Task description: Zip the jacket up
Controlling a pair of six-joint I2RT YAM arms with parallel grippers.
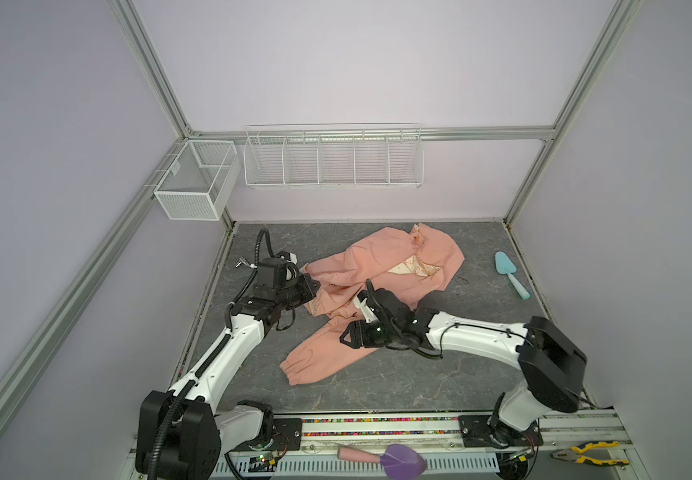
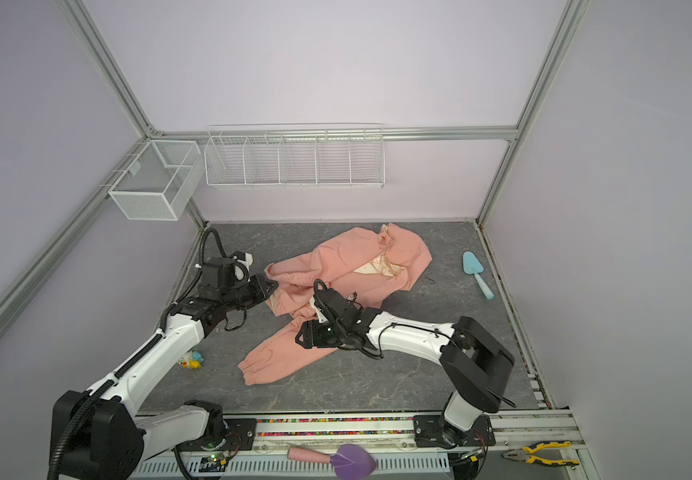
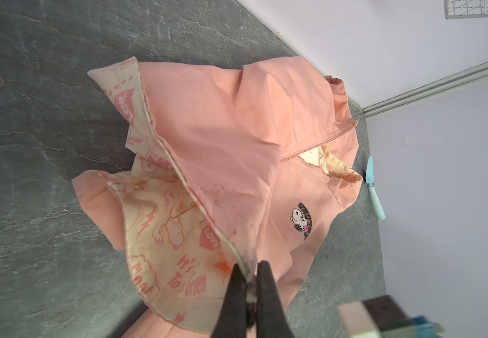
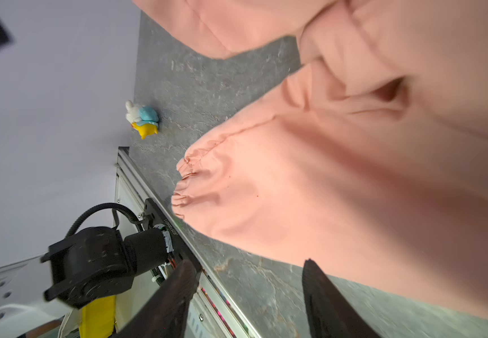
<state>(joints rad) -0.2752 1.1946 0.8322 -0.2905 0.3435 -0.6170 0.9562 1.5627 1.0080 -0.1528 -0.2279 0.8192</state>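
I count two tools over one grey, stone-veined worktop [image 1: 398, 386]. Far left, one box-shaped white mesh basket [image 1: 194, 183] hangs on the wall. Next, the left tool [image 3: 247, 267] is clamped tight on the bottom edge of the jacket [image 1: 381, 257], with thin fabric pinched between its two black fingers [image 3: 234, 292]. One small glossy duck toy [image 2: 191, 360], yellow, white and teal, sits near the worktop's left edge. One long white wire rack [image 1: 333, 160] with five compartments hangs on the back wall. The single jacket lies crumpled mid-worktop. Its fabric is matte salmon, with one cartoon dog badge [image 3: 301, 219], cream printed lining [image 3: 160, 222], zip teeth [image 3: 318, 143] along an open front edge, and one gathered elastic cuff [image 4: 187, 181] nearest me. One purple-headed, pink-handled scoop [image 1: 402, 459] lies on the front rail. The right tool [image 4: 248, 262] stands spread wide over the sleeve, gripping nothing. I cannot tell whether it touches the sleeve. Rightward lie one smooth teal trowel [image 1: 510, 274] and one pair of yellow-handled pliers [image 1: 589, 453]
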